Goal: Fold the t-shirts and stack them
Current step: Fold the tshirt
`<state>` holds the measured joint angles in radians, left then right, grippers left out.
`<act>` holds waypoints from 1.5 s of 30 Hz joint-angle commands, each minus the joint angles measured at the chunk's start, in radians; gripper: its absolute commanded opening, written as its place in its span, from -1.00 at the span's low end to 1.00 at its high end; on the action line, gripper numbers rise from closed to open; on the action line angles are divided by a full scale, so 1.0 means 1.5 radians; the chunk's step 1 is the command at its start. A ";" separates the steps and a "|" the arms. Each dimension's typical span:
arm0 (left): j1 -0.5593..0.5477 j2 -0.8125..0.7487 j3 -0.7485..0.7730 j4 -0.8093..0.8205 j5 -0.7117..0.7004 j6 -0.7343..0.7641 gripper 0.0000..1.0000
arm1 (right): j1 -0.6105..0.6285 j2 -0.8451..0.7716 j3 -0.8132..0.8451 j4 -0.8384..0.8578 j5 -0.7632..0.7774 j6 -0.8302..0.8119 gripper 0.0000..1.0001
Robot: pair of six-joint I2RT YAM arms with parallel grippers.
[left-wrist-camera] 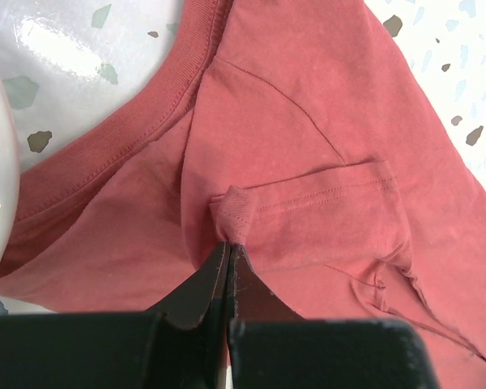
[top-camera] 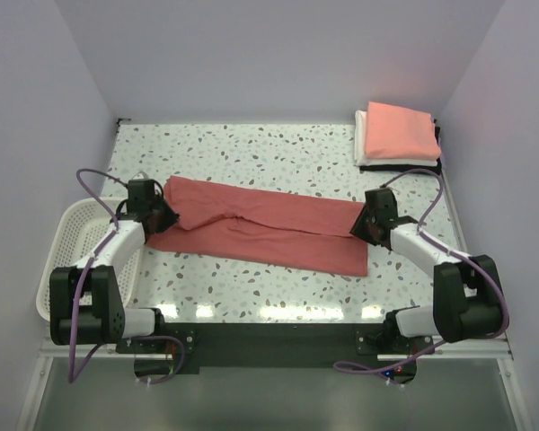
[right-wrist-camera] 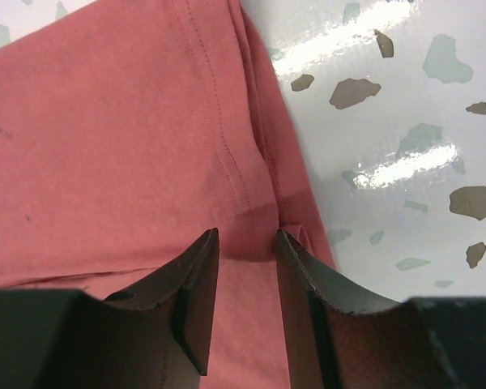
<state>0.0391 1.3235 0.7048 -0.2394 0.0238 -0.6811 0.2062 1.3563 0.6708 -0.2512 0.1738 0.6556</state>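
Note:
The brick-red t-shirt lies spread in a long band across the middle of the table. My left gripper is at its left end, shut on a small pinch of the cloth near the sleeve and collar; its tips are closed together. My right gripper is at the shirt's right end. Its jaws are apart, straddling the doubled hem edge without closing on it. A stack of folded t-shirts stands at the back right: salmon-pink on white on black.
A white plastic mesh basket sits at the table's left edge beside the left arm. The speckled tabletop shows bare behind the shirt and in front of it. Walls close in the table at the back and both sides.

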 commanded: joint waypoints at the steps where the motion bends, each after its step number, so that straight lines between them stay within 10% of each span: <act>1: 0.007 -0.006 0.001 0.038 0.013 -0.007 -1.00 | -0.001 0.020 0.011 0.015 0.018 0.012 -0.24; 10: 0.007 -0.005 -0.001 0.040 0.017 -0.006 -1.00 | 0.000 0.016 0.003 0.021 0.018 0.012 -0.31; 20: 0.006 -0.018 0.011 0.024 0.002 -0.002 -1.00 | -0.001 -0.003 0.030 -0.018 0.049 0.000 -1.00; 45: 0.014 -0.104 -0.014 -0.015 -0.019 0.001 -1.00 | -0.016 -0.029 0.039 -0.036 0.051 -0.014 -1.00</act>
<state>0.0517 1.2007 0.7029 -0.2699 -0.0006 -0.6800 0.1886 1.3197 0.7113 -0.3111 0.2188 0.6437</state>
